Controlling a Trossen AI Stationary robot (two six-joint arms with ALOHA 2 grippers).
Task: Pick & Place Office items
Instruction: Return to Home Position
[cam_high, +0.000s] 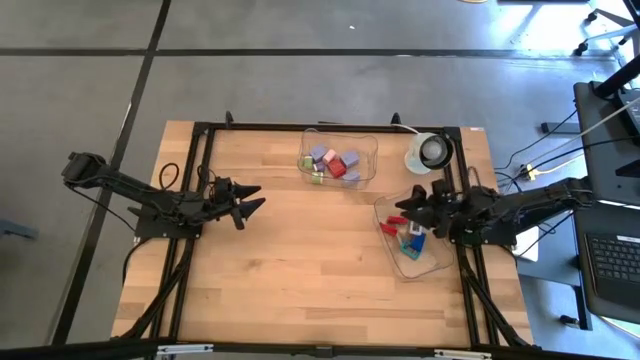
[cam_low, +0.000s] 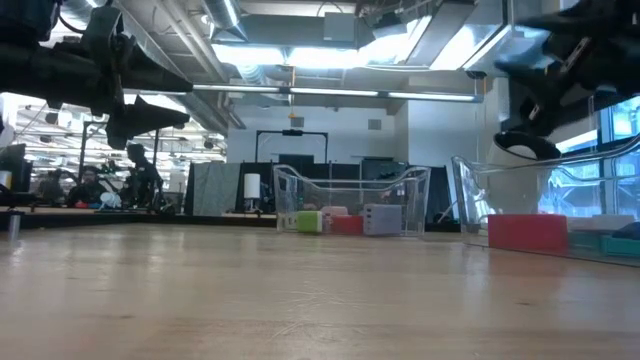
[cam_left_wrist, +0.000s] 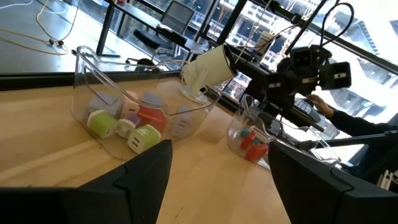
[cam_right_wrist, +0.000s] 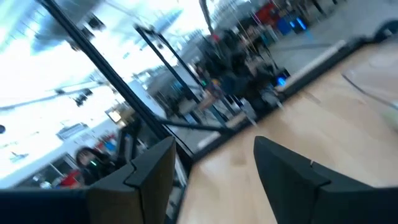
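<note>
The office items lie in two clear plastic tubs. The far tub (cam_high: 340, 160) holds lavender, pink, red and green pieces (cam_left_wrist: 134, 121). The right tub (cam_high: 410, 238) holds red, blue and teal pieces (cam_high: 408, 235). My right gripper (cam_high: 408, 203) is open with nothing between its fingers, above the right tub's far end, fingers pointing toward the table's left. My left gripper (cam_high: 253, 198) hangs open and empty over the table's left half, pointing right.
A round white-and-black object (cam_high: 431, 151) stands at the far right corner beside the far tub. Bare wood (cam_high: 300, 260) fills the table's middle and near side. A black frame (cam_high: 200, 200) runs along the table's edges. A person's hand (cam_left_wrist: 323, 102) shows beyond the table.
</note>
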